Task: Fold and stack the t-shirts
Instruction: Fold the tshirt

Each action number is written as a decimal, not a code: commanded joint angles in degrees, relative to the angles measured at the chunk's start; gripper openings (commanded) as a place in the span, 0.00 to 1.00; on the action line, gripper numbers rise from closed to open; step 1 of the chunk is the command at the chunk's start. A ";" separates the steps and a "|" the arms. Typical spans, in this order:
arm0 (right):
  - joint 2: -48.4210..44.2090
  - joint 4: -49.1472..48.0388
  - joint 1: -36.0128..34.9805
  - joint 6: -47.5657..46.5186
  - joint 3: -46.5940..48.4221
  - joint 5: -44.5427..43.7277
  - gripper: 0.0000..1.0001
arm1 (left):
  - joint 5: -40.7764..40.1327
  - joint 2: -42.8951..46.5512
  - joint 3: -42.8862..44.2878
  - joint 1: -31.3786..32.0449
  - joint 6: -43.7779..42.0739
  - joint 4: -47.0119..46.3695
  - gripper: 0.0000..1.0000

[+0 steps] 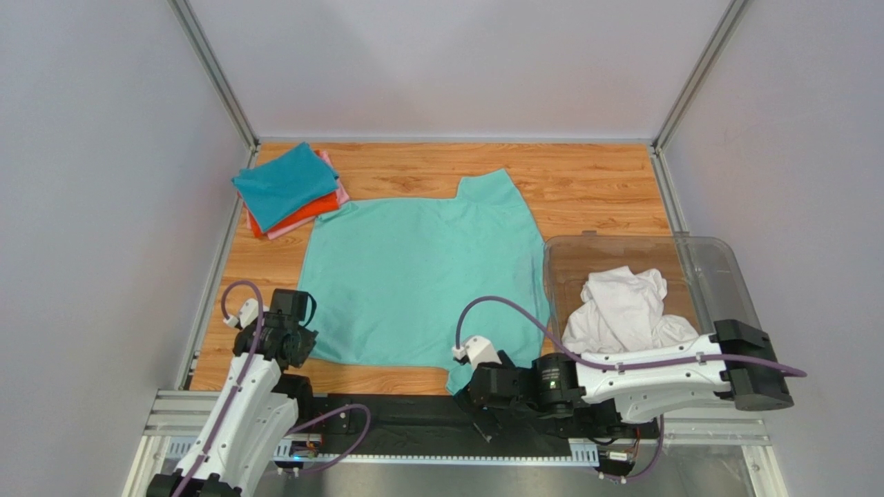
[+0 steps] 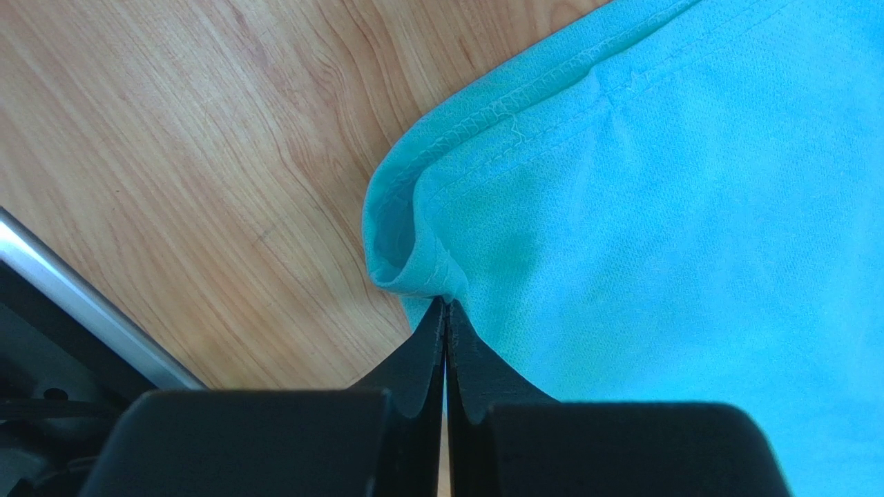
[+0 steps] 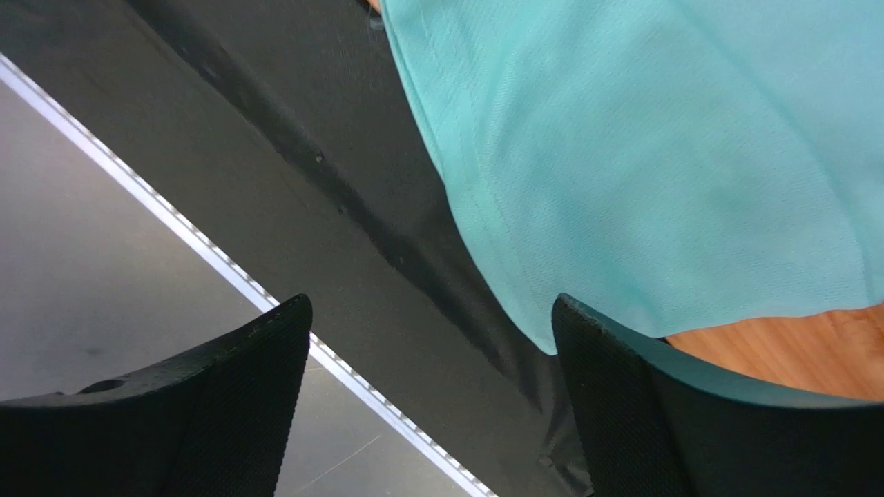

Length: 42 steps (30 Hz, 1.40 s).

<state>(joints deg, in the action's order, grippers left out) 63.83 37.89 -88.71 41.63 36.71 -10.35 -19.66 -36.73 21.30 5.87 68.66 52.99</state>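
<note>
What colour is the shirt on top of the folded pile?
The top shirt is teal-blue; the top external view shows it best.

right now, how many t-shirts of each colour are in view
mint-green cotton t-shirt, spread flat: 1
teal-blue folded t-shirt, top of the stack: 1
pink folded t-shirt, in the stack: 1
orange-red folded t-shirt, in the stack: 1
white crumpled t-shirt, in the clear plastic bin: 1
total: 5

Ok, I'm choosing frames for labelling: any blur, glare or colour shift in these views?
Top external: sharp, evenly lit, faint sheen on the clear bin. Left wrist: stitching crisp, but the mint-green t-shirt looks bluer. Right wrist: cloth sharp, the right gripper dark along the bottom.
</note>
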 commanded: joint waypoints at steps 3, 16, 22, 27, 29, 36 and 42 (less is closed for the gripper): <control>7.87 -2.11 -3.23 3.11 2.75 -0.99 0.76 | -1.52 1.92 2.61 -0.16 -1.07 1.15 0.00; 10.97 4.82 -3.23 5.75 6.62 -7.58 0.63 | -2.22 2.54 3.05 -0.16 -2.66 1.50 0.00; 10.52 5.00 -2.88 5.04 5.74 -8.11 0.63 | -2.40 2.45 3.05 -0.07 -2.74 1.41 0.00; 15.34 0.18 -0.77 4.78 2.85 -7.32 0.54 | -2.40 2.45 3.05 -0.16 -2.66 1.32 0.00; 16.49 -0.18 -0.68 5.22 2.75 -8.28 0.45 | -2.58 2.45 3.13 -0.16 -2.92 1.32 0.00; 17.20 0.52 -0.68 5.13 2.75 -10.65 0.14 | -2.58 2.28 3.40 -0.16 -4.50 0.45 0.00; 13.61 6.12 -0.33 6.27 5.03 -14.87 0.00 | -2.05 2.63 4.89 -0.15 -5.82 0.36 0.00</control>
<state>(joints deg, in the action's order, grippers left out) 79.68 39.64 -89.54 46.72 40.45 -19.75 -21.12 -34.57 23.24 5.87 64.66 54.13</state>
